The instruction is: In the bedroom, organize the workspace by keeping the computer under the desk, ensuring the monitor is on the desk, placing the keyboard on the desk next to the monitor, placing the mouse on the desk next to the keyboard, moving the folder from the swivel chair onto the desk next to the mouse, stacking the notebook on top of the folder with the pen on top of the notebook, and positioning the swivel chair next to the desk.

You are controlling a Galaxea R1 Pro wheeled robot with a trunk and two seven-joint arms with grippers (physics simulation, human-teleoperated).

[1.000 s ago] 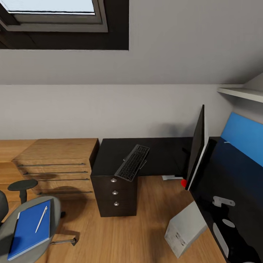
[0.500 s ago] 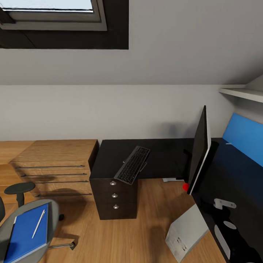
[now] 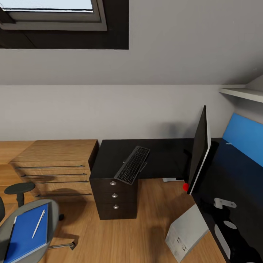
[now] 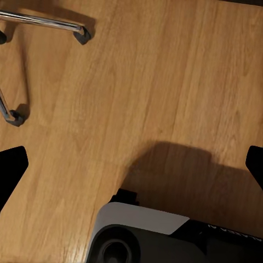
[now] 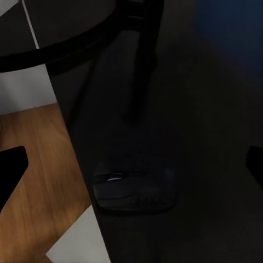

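The black desk (image 3: pixel 160 155) runs along the wall and down the right side. The keyboard (image 3: pixel 132 165) lies slanted on it, one end hanging past the edge above the drawers. The monitor (image 3: pixel 199 149) stands on the desk, seen edge-on. The computer (image 3: pixel 186 228) sits on the floor beside the desk. At the lower left, the swivel chair (image 3: pixel 51 212) carries the blue folder (image 3: pixel 25 233) with the pen (image 3: pixel 38 223) on top. The notebook is out of view. My open right gripper (image 5: pixel 131 170) hovers over the mouse (image 5: pixel 134 189) on the desk. My open left gripper (image 4: pixel 131 170) hangs over bare floor.
A light-wood dresser (image 3: pixel 54 166) stands left of the desk. A blue panel (image 3: pixel 243 137) and a shelf (image 3: pixel 241 93) are at the right wall. The chair's chrome legs (image 4: pixel 44 21) and casters (image 4: pixel 82 36) are close to my left arm, with my own base (image 4: pixel 148 235) below.
The camera shifted slightly between one second and half a second ago, so the chair slid toward the lower left corner. Nothing has moved since.
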